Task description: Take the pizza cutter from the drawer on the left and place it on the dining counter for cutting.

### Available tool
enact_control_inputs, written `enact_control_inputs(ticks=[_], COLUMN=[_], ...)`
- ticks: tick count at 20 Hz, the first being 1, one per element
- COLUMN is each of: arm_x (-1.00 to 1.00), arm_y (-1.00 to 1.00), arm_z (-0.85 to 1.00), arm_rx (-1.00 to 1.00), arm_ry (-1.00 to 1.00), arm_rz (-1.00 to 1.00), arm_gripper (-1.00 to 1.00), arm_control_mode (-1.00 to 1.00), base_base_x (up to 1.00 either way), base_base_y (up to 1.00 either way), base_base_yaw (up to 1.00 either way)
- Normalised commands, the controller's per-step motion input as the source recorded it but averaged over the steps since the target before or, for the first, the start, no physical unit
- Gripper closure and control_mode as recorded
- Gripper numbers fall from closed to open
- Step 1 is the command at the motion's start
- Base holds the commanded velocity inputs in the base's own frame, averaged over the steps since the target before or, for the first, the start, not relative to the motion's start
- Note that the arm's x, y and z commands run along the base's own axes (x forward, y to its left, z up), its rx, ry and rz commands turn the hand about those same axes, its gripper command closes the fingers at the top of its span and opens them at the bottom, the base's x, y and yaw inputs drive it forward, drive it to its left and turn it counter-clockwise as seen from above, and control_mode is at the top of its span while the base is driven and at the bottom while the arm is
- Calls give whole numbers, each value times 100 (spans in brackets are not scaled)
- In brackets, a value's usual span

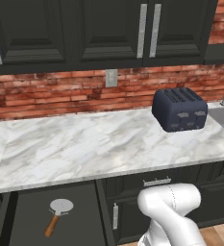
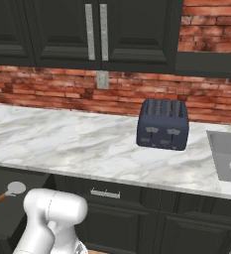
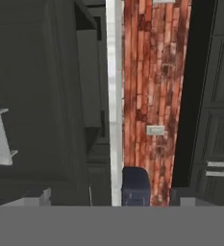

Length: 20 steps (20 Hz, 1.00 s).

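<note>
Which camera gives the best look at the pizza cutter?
The left base view: the whole pizza cutter lies in the open drawer, wheel and wooden handle visible. The right base view crops its handle at the left edge.

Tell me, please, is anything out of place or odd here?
Nothing looks spilled or damaged. The drawer on the left stands open, with the cutter lying flat inside, wheel toward the counter. The toaster sits slightly turned on the worktop, which seems harmless.

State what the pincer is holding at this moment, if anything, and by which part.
Nothing is held. The pizza cutter lies untouched in the open drawer, its wheel and wooden handle both free.
</note>
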Motion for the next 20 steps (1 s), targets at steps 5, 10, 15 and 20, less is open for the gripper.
enact_control_inputs(ticks=[5, 10, 15, 20], arm_x=[41, 65, 73, 73], arm_y=[0, 0, 0, -4], arm_z=[100, 99, 76, 53], arm_rx=[3, 7, 7, 8], arm_ry=[1, 7, 17, 18], arm_rz=[-16, -15, -16, -12], arm_gripper=[-100, -100, -100, -100], arm_control_mode=[-100, -100, -100, -100], base_base_x=[0, 0, 0, 0], base_base_y=[0, 0, 0, 0], base_base_yaw=[0, 0, 0, 0])
